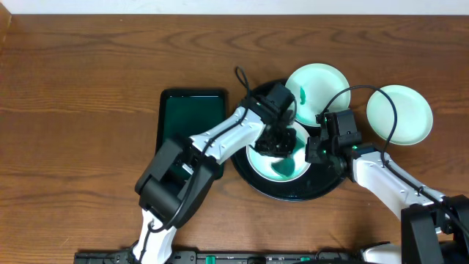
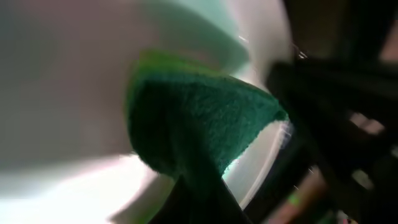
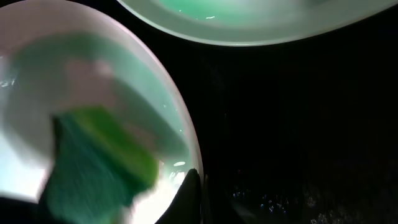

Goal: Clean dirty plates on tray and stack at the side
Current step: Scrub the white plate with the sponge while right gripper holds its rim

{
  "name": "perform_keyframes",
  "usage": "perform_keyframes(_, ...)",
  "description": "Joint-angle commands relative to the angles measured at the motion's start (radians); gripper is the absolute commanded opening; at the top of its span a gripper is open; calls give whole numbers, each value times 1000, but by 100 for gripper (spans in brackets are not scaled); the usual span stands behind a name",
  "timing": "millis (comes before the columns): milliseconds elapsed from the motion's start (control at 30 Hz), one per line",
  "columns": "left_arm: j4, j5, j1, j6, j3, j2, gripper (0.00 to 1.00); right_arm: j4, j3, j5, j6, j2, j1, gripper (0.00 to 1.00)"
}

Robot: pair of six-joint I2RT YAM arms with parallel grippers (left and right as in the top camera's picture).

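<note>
1 green sponge [image 2: 199,124] against 1 plate [image 2: 56,180]

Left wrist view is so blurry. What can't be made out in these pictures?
Left gripper: left wrist view, blur and the sponge hide its fingers; overhead, its own wrist covers them.
Plate under the sponge: any smears, lost to blur in both wrist views; overhead, the arm covers it.
Right gripper: whether it touches the plate's rim; right wrist view too dark, cut by the bottom edge.
</note>
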Motion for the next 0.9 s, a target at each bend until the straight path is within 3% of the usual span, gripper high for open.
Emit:
perform_keyframes(0, 7, 63, -9, 35, -11, -82, 8, 5, -4, -39, -16, 6, 17, 1)
perform_keyframes(267, -11, -291, -7, 33, -11, -251, 7, 4, -4, -39, -16, 6, 17, 1)
perform_keyframes(467, -56, -500, -7, 15, -14, -257, 7, 4, -4, -39, -16, 6, 17, 1)
perform_keyframes(867, -55, -591, -7, -31, -27, -118, 7, 4, -4, -39, -16, 6, 17, 1)
